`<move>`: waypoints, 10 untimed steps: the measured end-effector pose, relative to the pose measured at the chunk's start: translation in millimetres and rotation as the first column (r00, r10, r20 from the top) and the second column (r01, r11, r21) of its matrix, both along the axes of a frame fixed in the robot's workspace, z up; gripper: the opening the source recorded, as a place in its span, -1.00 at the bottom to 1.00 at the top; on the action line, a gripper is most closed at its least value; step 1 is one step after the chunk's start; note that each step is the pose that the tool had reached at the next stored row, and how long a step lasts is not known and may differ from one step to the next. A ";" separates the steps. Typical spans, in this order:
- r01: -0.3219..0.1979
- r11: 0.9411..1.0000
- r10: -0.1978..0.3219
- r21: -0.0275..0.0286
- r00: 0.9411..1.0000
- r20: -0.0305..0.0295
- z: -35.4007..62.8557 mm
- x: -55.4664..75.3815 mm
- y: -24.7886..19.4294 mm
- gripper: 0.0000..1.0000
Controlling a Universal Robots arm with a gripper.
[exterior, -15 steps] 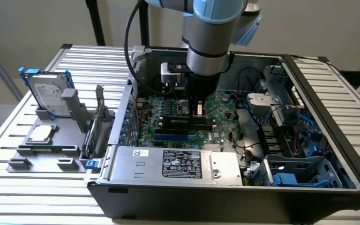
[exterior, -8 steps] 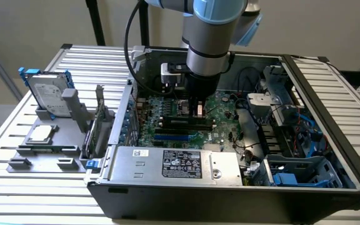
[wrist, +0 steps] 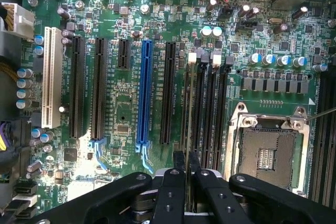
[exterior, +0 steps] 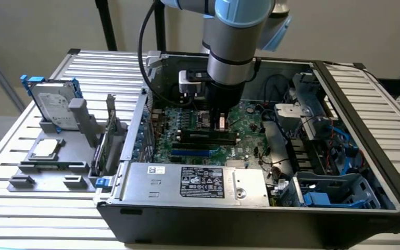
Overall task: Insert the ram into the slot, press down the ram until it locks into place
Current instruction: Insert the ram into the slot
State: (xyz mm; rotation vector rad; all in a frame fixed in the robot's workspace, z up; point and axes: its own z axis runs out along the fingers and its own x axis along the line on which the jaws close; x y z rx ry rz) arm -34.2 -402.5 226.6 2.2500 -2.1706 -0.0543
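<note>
Gripper (wrist: pixel 186 167): fingers pinched close on ram's thin edge, so grasping it. In ext. view it reaches (exterior: pixel 220 124) straight down at frame centre, into the case.
Ram (wrist: pixel 187 108): edge-on, runs out from between the fingers, in line w/ the slot. Held upright, prob. so its edge meets the slot square. Seated or not: can't tell.
Slot (wrist: pixel 192 59): black, white end latch, directly under ram. One of several parallel ones.
Neighbours: blue connector (wrist: pixel 144 93) on one side, CPU socket (wrist: pixel 268 153) on the other.
Case (exterior: pixel 366 156): on its side, open, prob. so the arm gets at the board (exterior: pixel 186 117) from above.
PSU (exterior: pixel 207 182): lower centre of ext. view. Label w/ logos, text too small to read.
Hard drive (exterior: pixel 50 104): upright in grey holder, ext. view's left, on table (exterior: pixel 47 221). Label unreadable.
</note>
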 end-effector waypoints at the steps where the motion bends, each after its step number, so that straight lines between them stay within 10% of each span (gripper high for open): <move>1: 0.000 1.000 0.000 0.000 1.000 0.000 -0.3 0.0 0.0 -0.73; 10: 0.000 1.000 0.000 0.000 1.000 0.001 -2.1 0.0 0.9 -0.73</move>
